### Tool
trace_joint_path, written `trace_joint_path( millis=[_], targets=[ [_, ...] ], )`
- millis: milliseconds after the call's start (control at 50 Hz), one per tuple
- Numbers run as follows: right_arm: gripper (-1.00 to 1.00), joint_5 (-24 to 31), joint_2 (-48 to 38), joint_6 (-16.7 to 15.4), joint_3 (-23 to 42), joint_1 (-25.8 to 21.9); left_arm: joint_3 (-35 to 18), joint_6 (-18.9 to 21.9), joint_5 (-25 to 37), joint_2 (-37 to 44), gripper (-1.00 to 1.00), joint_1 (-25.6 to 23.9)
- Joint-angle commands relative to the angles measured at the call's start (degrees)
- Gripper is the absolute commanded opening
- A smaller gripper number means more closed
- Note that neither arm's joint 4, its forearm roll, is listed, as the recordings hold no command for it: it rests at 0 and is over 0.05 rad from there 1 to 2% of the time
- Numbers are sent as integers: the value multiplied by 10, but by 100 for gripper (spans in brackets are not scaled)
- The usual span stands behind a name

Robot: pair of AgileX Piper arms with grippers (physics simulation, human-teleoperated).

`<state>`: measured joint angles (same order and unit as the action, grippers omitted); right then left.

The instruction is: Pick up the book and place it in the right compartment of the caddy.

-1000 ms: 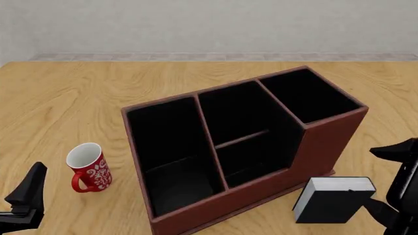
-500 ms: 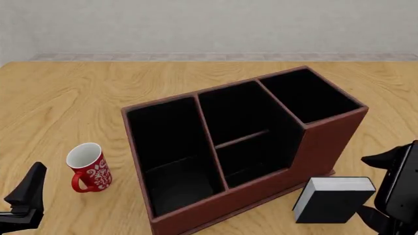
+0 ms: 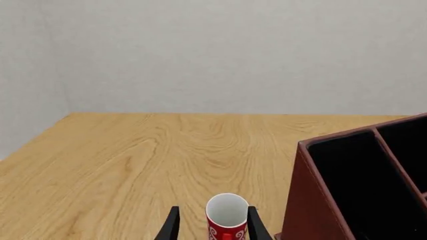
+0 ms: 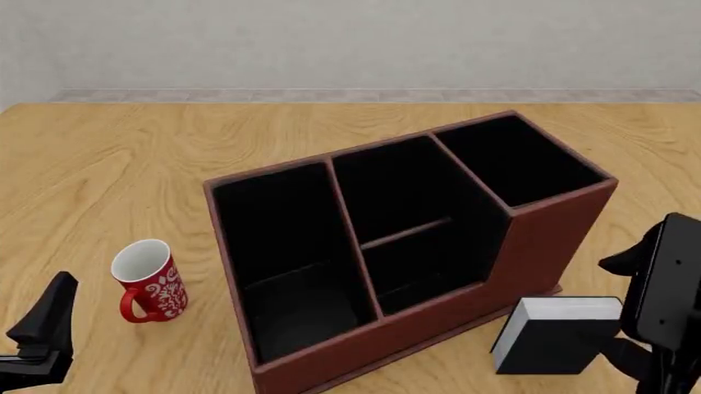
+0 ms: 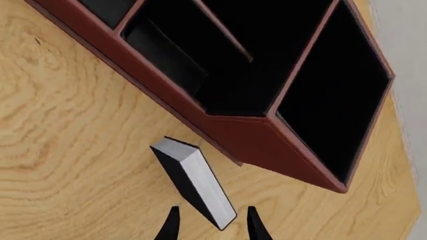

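the thick black book with white page edges (image 4: 559, 335) stands on the light wooden table (image 4: 131, 172), just beside the near right corner of the large reddish-brown caddy with black lining (image 4: 408, 238). its small squarish right compartment (image 4: 515, 160) is the tallest-walled section. the right pincer (image 5: 208, 224) hangs above the book, fingers spread to either side of its near end, not yet touching. the left pincer (image 3: 210, 227) is spread too, low at the near left, with the red patterned mug (image 4: 148, 281) seen between its fingers.
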<state>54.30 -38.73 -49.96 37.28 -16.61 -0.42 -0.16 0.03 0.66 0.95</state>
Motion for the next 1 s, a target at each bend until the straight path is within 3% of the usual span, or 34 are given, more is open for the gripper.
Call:
trace_joint_path(
  millis=[20, 160, 600, 1000],
  targets=[
    [100, 42, -22, 4, 31, -9, 0, 0, -1, 1, 100, -1],
    [100, 59, -43, 21, 47, -22, 1, 0, -3, 2, 100, -1],
    [100, 84, -91, -13, 74, 18, 1, 0, -1, 1, 100, -1],
    [100, 66, -144, 3, 67, 11, 0, 0, -1, 1, 100, -1]
  ],
)
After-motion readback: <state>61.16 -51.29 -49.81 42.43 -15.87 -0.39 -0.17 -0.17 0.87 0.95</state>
